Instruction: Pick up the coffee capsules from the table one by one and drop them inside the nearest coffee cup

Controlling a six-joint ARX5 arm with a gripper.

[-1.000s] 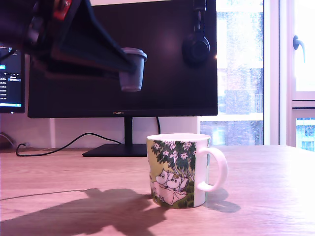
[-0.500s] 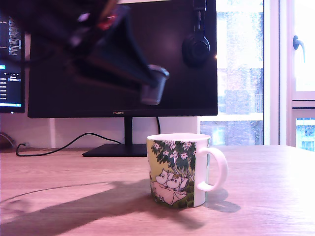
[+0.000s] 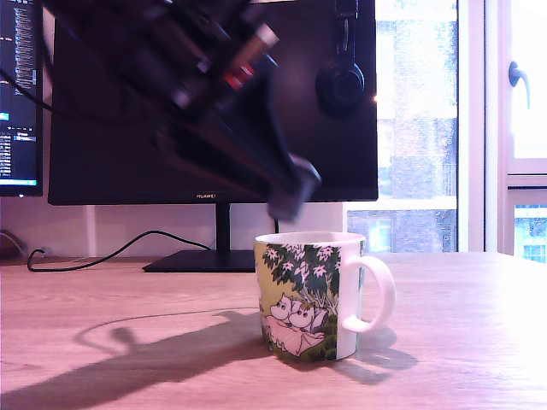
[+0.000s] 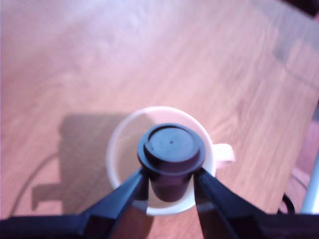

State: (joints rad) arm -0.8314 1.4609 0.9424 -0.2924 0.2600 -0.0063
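Over the last second the claw [image 4: 170,185], clamped on the dark grey capsule [image 4: 171,154], has travelled from high at the exterior view's left down to directly above the mug [image 3: 309,295], so release appears due next.

The table [image 3: 479,333] is a light wood-grain surface with the grain running in long bands. Directly beneath the gripper [image 4: 170,185] stands the coffee cup [image 3: 312,295], a white mug printed with green foliage and pale figures, upright on the wood, its loop handle toward the exterior view's right. Behind the gripper, farther back on the table, rests a flat black monitor base [image 3: 201,260], and a black cable [image 3: 94,254] trails across the wood from it toward the exterior view's left.
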